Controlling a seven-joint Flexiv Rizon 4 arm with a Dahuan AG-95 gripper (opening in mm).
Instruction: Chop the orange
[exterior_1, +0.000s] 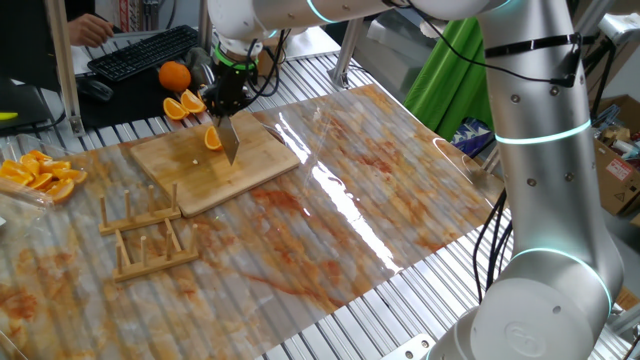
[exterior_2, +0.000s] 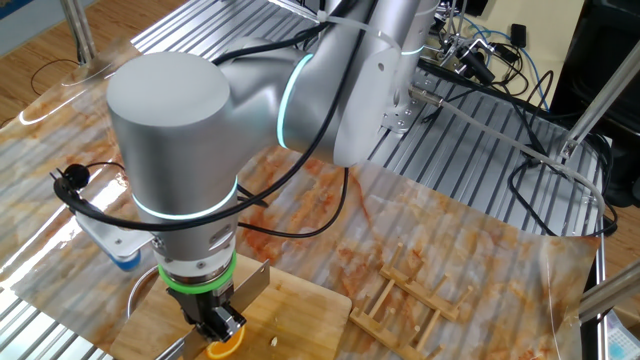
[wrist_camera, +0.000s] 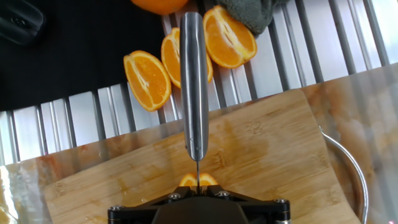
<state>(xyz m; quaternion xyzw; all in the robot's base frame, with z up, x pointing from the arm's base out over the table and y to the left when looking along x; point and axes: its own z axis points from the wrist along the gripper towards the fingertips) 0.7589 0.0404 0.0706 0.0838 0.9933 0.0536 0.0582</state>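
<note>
A small orange wedge (exterior_1: 213, 138) lies on the bamboo cutting board (exterior_1: 190, 165). My gripper (exterior_1: 229, 97) is shut on a knife (exterior_1: 229, 137) whose blade points down onto the board right beside the wedge. In the hand view the knife blade (wrist_camera: 194, 87) runs straight ahead over the board (wrist_camera: 261, 155) and crosses the middle of the wedge (wrist_camera: 188, 181), which shows just above the gripper body. In the other fixed view the wedge (exterior_2: 228, 346) peeks out under the gripper (exterior_2: 218, 325) at the bottom edge.
Orange halves (exterior_1: 186, 105) and a whole orange (exterior_1: 174, 74) lie behind the board; the halves show in the hand view (wrist_camera: 148, 78). A heap of orange slices (exterior_1: 40, 174) sits at the left. A wooden rack (exterior_1: 140, 232) stands in front of the board. A keyboard (exterior_1: 145, 50) is at the back.
</note>
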